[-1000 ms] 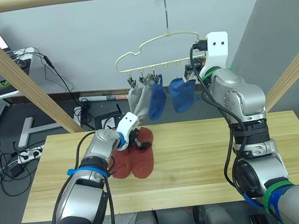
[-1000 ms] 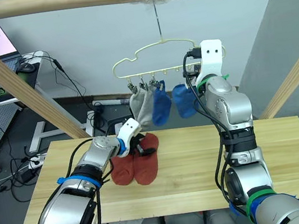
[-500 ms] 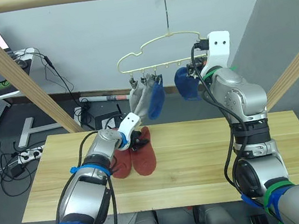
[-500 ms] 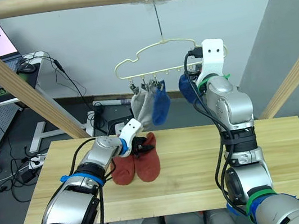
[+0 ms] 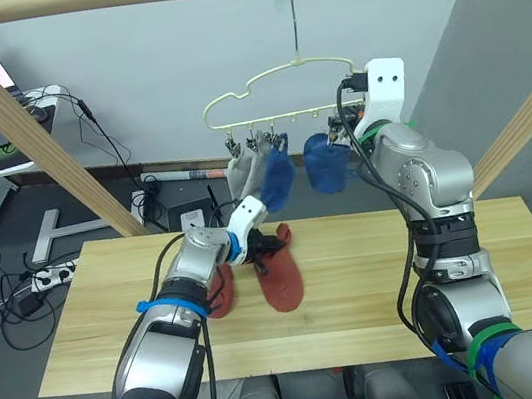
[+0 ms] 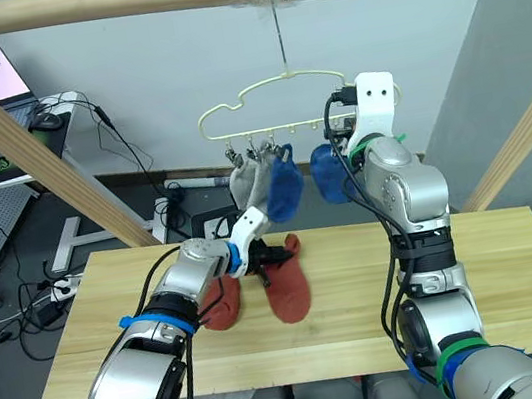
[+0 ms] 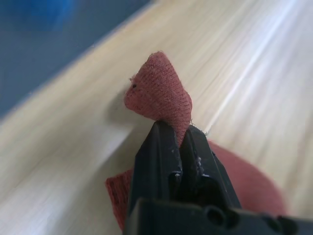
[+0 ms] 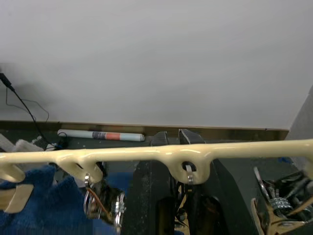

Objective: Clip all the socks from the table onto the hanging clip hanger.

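Left gripper [image 7: 177,147] pinches a rust-red knit sock [image 5: 279,270] over the pale wooden desk [image 5: 361,286]; right gripper [image 8: 172,139] nearly closed behind the yellow-green wire clip hanger [image 8: 146,155].

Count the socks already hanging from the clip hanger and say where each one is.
4. Two grey socks hang at the clip hanger's left end, a blue sock beside them, another blue sock by the right gripper. More may be hidden.

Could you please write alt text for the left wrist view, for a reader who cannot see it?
The left gripper has its two black fingers shut on a fold of a rust-red sock, pinching it up into a peak above the table. The rest of that sock spreads out flat on the pale wood behind the fingers.
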You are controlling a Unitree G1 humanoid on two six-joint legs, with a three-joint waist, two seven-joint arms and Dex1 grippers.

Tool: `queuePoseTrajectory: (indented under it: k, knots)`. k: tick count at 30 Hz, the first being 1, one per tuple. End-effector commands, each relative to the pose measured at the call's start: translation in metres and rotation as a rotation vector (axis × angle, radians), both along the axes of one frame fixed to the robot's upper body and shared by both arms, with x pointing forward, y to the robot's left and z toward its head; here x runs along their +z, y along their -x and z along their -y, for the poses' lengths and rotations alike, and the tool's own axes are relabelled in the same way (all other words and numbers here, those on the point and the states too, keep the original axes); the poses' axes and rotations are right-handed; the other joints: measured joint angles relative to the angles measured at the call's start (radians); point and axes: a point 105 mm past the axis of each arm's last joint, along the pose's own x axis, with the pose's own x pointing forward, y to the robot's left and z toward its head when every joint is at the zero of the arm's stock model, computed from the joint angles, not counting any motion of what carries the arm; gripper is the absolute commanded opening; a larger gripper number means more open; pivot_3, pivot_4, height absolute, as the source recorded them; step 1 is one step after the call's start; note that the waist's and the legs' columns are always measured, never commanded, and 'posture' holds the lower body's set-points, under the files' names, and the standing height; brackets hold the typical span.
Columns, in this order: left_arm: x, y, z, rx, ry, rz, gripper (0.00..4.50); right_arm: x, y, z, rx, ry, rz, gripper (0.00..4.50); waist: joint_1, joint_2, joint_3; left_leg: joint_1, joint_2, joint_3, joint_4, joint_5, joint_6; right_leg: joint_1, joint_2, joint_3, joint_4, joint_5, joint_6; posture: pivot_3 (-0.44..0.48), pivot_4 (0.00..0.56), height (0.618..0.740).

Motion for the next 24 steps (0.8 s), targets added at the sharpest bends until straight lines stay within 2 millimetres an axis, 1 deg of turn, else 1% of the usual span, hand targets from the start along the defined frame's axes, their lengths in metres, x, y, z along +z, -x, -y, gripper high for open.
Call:
queuePoseTrajectory:
  k: [1, 4, 6, 11, 17, 24]
  knots:
    - [0.039, -0.004, 0.024, -0.042, 0.104, 0.069, 0.02, 0.027, 0.006, -0.002, 0.012, -0.052, 0.075, 0.00, 0.000, 0.000, 0.000, 0.000, 0.000, 0.000, 0.000, 0.000, 0.000, 0.000, 0.000, 0.000, 0.000, 0.000, 0.000, 0.114, 0.196, 0.740]
    - [0.055, -0.006, 0.037, -0.056, 0.138, 0.103, 0.02, 0.030, 0.007, -0.003, 0.018, -0.079, 0.070, 0.00, -0.002, 0.000, 0.000, 0.000, 0.000, 0.000, 0.000, 0.000, 0.000, 0.000, 0.000, 0.000, 0.000, 0.000, 0.000, 0.106, 0.197, 0.740]
    - [0.072, -0.008, 0.052, -0.073, 0.183, 0.130, 0.02, 0.034, 0.008, -0.003, 0.017, -0.107, 0.065, 0.00, -0.003, 0.000, 0.000, 0.000, 0.000, 0.000, 0.000, 0.000, 0.000, 0.000, 0.000, 0.000, 0.000, 0.000, 0.000, 0.106, 0.197, 0.740]
    - [0.095, -0.013, 0.075, -0.089, 0.243, 0.177, 0.02, 0.040, 0.009, -0.004, 0.019, -0.142, 0.055, 0.00, -0.005, 0.000, 0.000, 0.000, 0.000, 0.000, 0.000, 0.000, 0.000, 0.000, 0.000, 0.000, -0.001, 0.000, 0.000, 0.096, 0.194, 0.740]
    - [0.106, -0.018, 0.092, -0.089, 0.275, 0.203, 0.02, 0.043, 0.011, -0.005, 0.024, -0.151, 0.048, 0.00, -0.011, 0.000, 0.000, 0.000, 0.000, 0.000, -0.001, 0.000, 0.000, 0.000, 0.000, 0.000, -0.001, 0.000, 0.000, 0.086, 0.190, 0.740]
    - [0.114, -0.025, 0.105, -0.069, 0.302, 0.231, 0.02, 0.042, 0.013, -0.004, 0.027, -0.143, 0.030, 0.00, -0.010, 0.000, 0.000, 0.000, 0.000, 0.000, -0.001, 0.000, 0.000, 0.000, 0.000, 0.001, -0.001, 0.000, 0.000, 0.077, 0.191, 0.740]
